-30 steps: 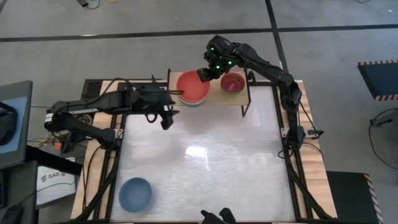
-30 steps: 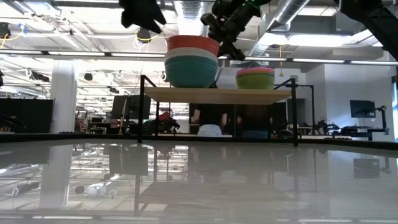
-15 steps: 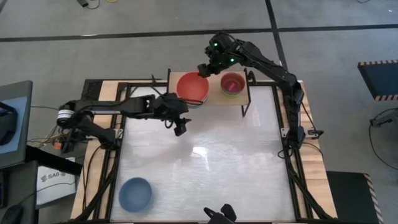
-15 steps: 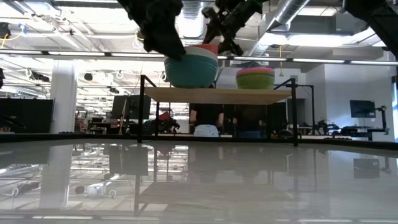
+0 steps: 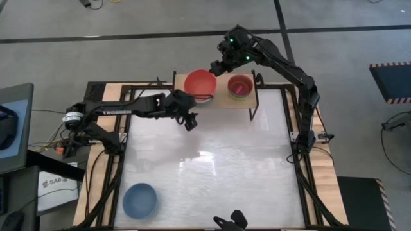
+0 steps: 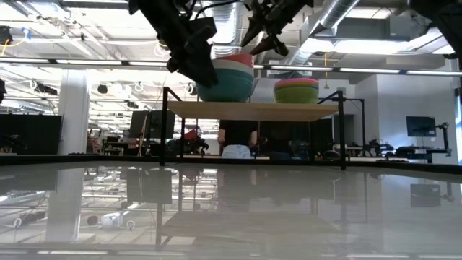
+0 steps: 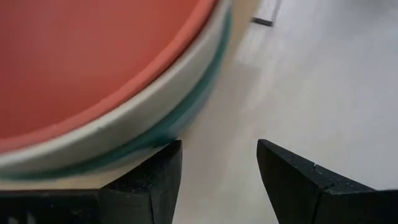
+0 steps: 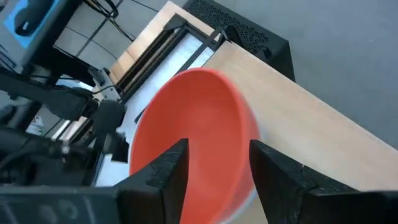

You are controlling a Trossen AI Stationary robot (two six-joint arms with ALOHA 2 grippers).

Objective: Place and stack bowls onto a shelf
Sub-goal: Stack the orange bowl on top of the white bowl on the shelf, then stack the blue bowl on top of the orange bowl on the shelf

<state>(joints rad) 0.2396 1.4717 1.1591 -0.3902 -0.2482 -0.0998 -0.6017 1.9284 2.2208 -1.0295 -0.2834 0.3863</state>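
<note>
On the left half of the light-wood shelf (image 5: 221,101) (image 6: 253,110) stands a stack of large bowls (image 5: 200,83) (image 6: 229,76): red on top, white under it, teal lowest. On the right half sits a small stack (image 5: 240,85) (image 6: 296,90), pink over lime green. A blue bowl (image 5: 140,199) rests on the table's near left. My left gripper (image 5: 190,123) (image 7: 217,180) is open just off the shelf's near edge, below the large stack. My right gripper (image 5: 218,67) (image 8: 217,180) is open, raised above the stack's far-right side. The other bowls are out of view.
The shelf stands at the white table's (image 5: 212,167) far edge on thin black legs (image 6: 164,126). A wide stretch of tabletop lies between the shelf and the blue bowl. A dark fixture (image 5: 229,222) sits at the middle of the near edge.
The red bowl has sunk from a raised, tilted seat down into the white bowl. My right gripper has come off its rim and moved up and toward the far edge. My left gripper has swung from the stack's left toward the right, along the shelf's near edge.
</note>
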